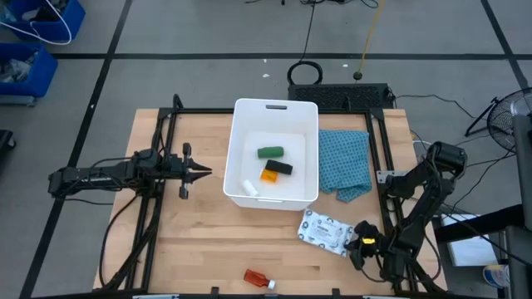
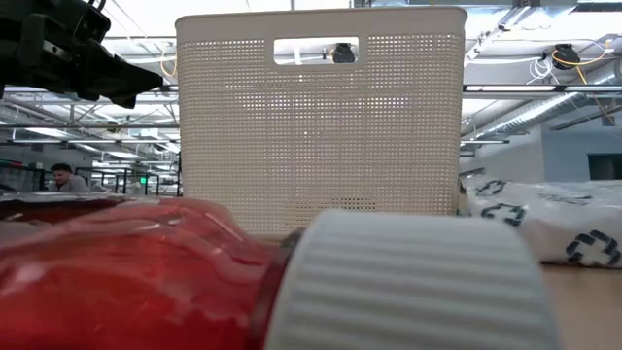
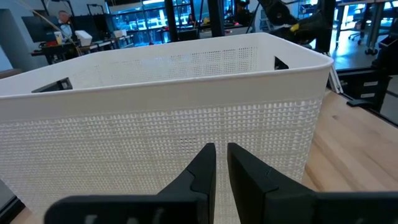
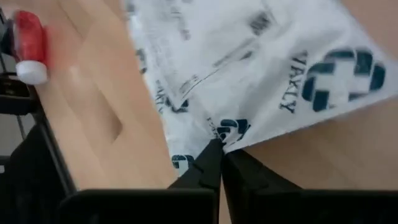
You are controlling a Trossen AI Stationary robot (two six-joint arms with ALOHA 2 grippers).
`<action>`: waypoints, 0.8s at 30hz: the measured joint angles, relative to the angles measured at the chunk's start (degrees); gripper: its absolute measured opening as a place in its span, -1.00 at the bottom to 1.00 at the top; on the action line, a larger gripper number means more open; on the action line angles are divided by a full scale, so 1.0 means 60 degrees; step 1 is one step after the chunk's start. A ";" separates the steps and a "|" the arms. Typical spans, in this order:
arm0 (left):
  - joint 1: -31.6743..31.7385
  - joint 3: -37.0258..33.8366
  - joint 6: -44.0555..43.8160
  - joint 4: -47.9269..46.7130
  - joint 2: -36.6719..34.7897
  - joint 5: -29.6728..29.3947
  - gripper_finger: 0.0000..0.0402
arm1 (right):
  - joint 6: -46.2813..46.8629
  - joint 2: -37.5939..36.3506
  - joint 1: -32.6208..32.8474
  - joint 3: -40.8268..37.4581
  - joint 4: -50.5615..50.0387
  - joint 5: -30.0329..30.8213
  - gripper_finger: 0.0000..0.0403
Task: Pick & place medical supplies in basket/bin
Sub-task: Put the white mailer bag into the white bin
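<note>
The white tub [image 1: 309, 112] stands mid-table and holds a green oblong [image 1: 270, 152], a black oblong [image 1: 281, 167], an orange block [image 1: 269, 175] and a small white cylinder [image 1: 249, 188]. The flat white printed packet [image 1: 326, 230] lies on the table in front of the tub's right corner. My right gripper [image 1: 361, 242] is shut at the packet's right end. The red bottle with its white cap [image 1: 259, 278] lies on its side near the front edge. My left gripper [image 1: 206, 172] is slightly open and empty, just left of the tub's left wall [image 3: 186, 118]. My right gripper has its two fingers shut on the packet's edge at a corner [image 4: 231, 133], only at their free ends. The fingers come low from the table's right side. The rest of the packet [image 4: 249, 68] lies flat on the table.
A teal-blue cloth [image 1: 344, 162] lies right of the tub. Black frame rails [image 1: 158, 208] run along the table's left and right sides. Bare wood [image 1: 208, 241] lies in front of the tub. A person shows far off in the room in the low view [image 2: 66, 178].
</note>
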 joint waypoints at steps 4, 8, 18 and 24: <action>0.0000 0.0000 0.0000 0.0000 -0.0002 -0.0004 -0.77 | -0.1250 -0.0285 -0.0001 0.0956 -0.0606 0.0800 -1.00; 0.0000 0.0000 0.0000 0.0000 -0.0003 -0.0004 -0.77 | -0.1958 -0.0513 -0.0013 0.2090 -0.2090 0.1321 -1.00; 0.0000 0.0000 -0.0023 0.0001 -0.0001 -0.0004 -0.77 | -0.4056 -0.0518 -0.0652 0.4990 -0.5420 0.2302 -1.00; 0.0000 0.0000 -0.0025 0.0000 0.0000 -0.0007 -0.77 | -0.6289 -0.0542 -0.1493 0.6189 -0.5777 0.2288 -1.00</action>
